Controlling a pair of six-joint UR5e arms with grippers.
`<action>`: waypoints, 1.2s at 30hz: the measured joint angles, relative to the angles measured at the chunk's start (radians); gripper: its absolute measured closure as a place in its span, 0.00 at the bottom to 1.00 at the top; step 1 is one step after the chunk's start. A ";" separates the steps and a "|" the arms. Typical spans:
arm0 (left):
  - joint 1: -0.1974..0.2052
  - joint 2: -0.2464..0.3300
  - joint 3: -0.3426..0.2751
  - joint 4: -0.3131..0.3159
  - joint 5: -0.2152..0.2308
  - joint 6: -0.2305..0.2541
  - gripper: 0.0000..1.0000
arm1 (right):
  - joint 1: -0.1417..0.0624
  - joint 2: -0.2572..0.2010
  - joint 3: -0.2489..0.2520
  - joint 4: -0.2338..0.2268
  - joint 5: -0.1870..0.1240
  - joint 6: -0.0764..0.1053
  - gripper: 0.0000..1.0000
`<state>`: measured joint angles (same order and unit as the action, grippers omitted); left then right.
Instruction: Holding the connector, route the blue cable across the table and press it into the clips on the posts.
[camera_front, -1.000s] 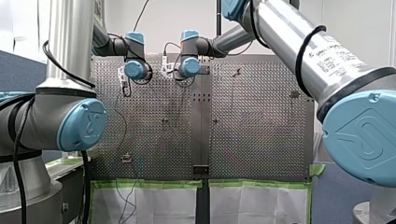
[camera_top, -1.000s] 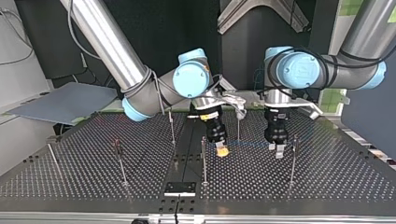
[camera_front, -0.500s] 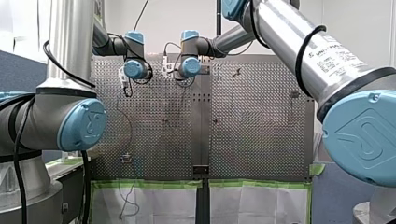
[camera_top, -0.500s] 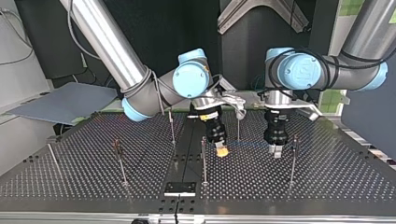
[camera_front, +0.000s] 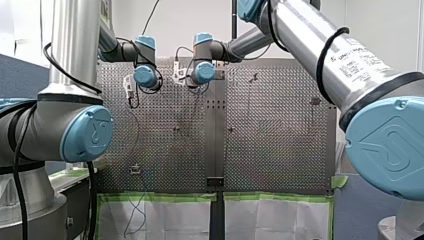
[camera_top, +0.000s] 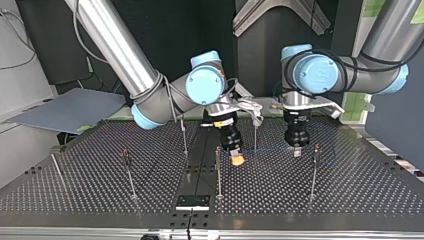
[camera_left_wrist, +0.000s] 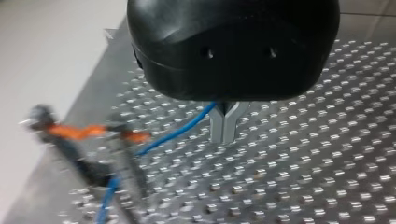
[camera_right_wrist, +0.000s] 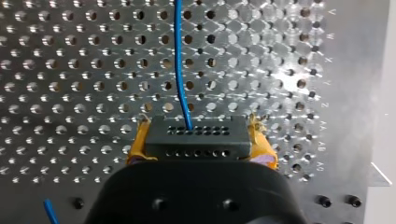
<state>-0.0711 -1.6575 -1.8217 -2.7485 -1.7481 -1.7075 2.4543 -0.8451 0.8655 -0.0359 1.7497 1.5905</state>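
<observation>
Room's pretty plain tbh: white wall (camera_front: 190, 15) past the perforated table's (camera_front: 280, 150) far edge, green tape (camera_front: 160, 196) and white sheets (camera_front: 275, 220) along the near edge. From across it's a dark backdrop (camera_top: 200, 25), plus a grey board (camera_top: 70, 110) off the top view's left side

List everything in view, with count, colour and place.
table: one, silver, perforated, under everything
posts: six, thin metal, standing across table
cable: one, blue, from connector through left hand
connector: one, black, in right hand
plate: one, black, table's near edge in top view
board: one, grey, beyond table at top view's left
right hand: yellow pads, shut on connector
left hand: metal fingers, shut on cable
</observation>
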 joint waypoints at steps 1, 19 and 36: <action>-0.002 0.000 -0.007 -0.001 -0.002 0.003 1.00 | 0.001 0.000 0.004 0.001 0.000 0.000 1.00; -0.040 -0.001 -0.169 0.089 -0.010 -0.020 1.00 | 0.005 -0.004 0.150 0.017 0.002 -0.003 1.00; -0.068 -0.067 -0.302 0.191 -0.007 -0.069 1.00 | 0.017 -0.012 0.236 0.029 0.003 -0.004 1.00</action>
<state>-0.1387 -1.7241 -2.1235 -2.5574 -1.7548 -1.7763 2.4717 -0.8567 1.1017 -0.0064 1.7529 1.5865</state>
